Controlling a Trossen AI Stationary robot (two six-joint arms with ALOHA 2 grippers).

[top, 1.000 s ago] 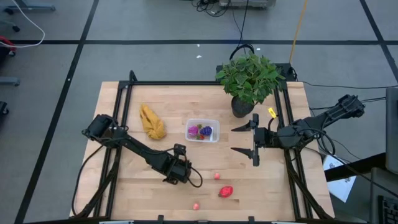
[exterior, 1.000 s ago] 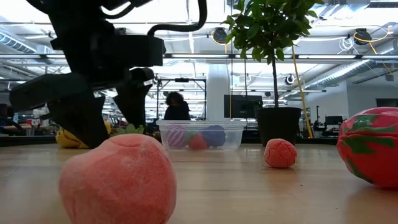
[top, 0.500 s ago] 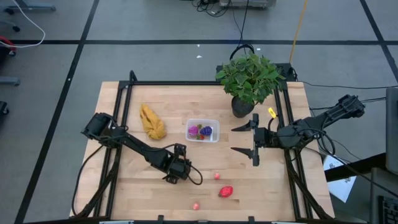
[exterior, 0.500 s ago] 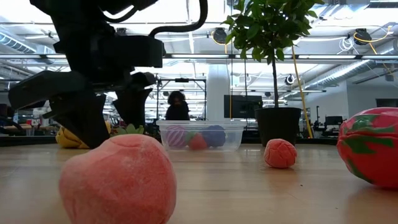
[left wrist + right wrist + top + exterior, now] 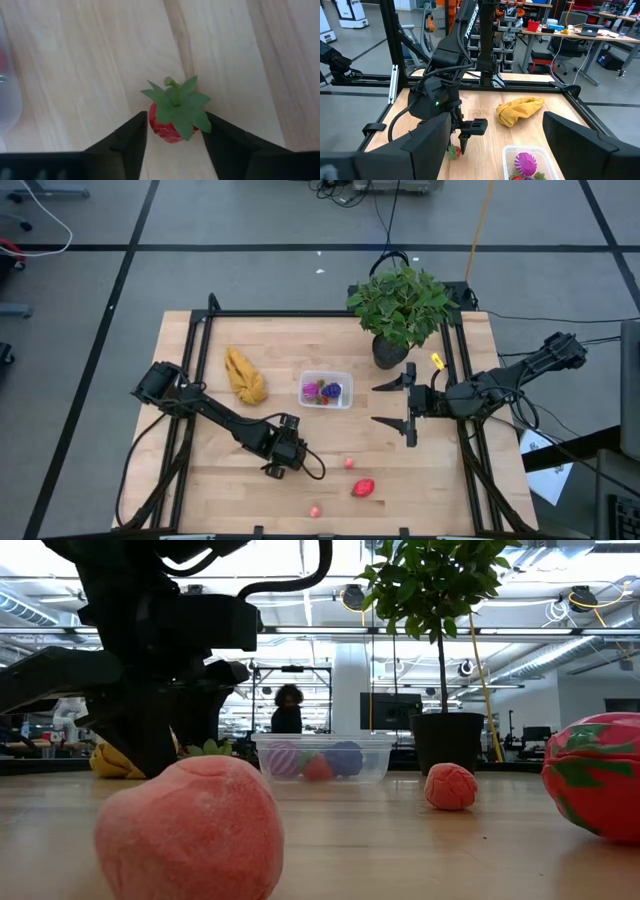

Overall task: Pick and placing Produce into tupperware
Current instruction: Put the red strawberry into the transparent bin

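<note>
A small red strawberry with a green leafy top stands on the wood between the fingers of my left gripper, which points down over the table's near middle. The clear tupperware sits mid-table with pink, purple and red produce inside. Loose on the table are a small red piece, a larger red one and a pink peach, the last close up in the low view. My right gripper waits wide open at the table's right. My left gripper is closing on the strawberry's red body between its two fingers, one on each side, just under the leaves. The fingers come from above, pointing down. The strawberry stands upright on the table, leaves up.
A yellow crumpled cloth lies left of the tupperware. A potted plant stands at the far right corner. Black frame rails run along the table's sides. Bare wood lies between the strawberry and the tupperware. A person stands far behind.
My left gripper has lowered slightly, and in the low view its fingers have drawn closer together around the strawberry. The strawberry has stayed in place.
</note>
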